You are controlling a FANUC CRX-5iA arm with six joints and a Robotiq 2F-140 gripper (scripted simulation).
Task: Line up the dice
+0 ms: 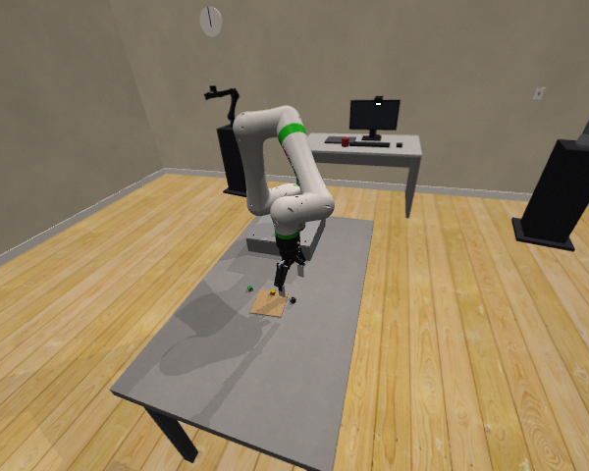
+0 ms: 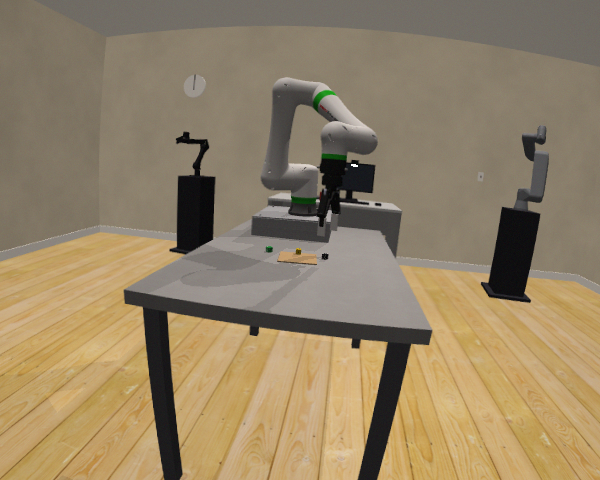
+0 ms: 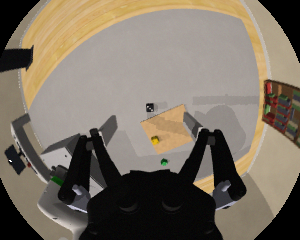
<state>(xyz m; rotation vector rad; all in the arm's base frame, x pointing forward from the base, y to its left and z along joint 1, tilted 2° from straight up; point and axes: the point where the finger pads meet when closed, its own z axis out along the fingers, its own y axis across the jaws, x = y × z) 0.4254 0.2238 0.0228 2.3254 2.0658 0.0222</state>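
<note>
A tan mat (image 1: 265, 308) (image 2: 304, 259) (image 3: 176, 126) lies flat on the grey table (image 1: 264, 380) (image 2: 341, 299). A yellow die (image 1: 272, 292) (image 2: 298, 251) (image 3: 154, 139) sits on the mat near its edge toward the robot's base. A green die (image 1: 249, 287) (image 2: 268, 249) (image 3: 164, 162) lies on the table off one side of the mat. A black die (image 1: 293, 299) (image 2: 324, 255) (image 3: 150, 107) lies on the table off the opposite side. My gripper (image 1: 290, 276) (image 2: 327, 217) (image 3: 149, 120) is open and empty. It hangs well above the table, over the mat's base-side edge. The pips are too small to read.
The robot's grey base block (image 1: 256, 245) (image 2: 282, 225) stands on the table just behind the dice. A desk with a monitor (image 1: 374, 115) stands behind the table. Black pedestals (image 1: 559, 194) (image 2: 194, 211) stand on the floor to the sides.
</note>
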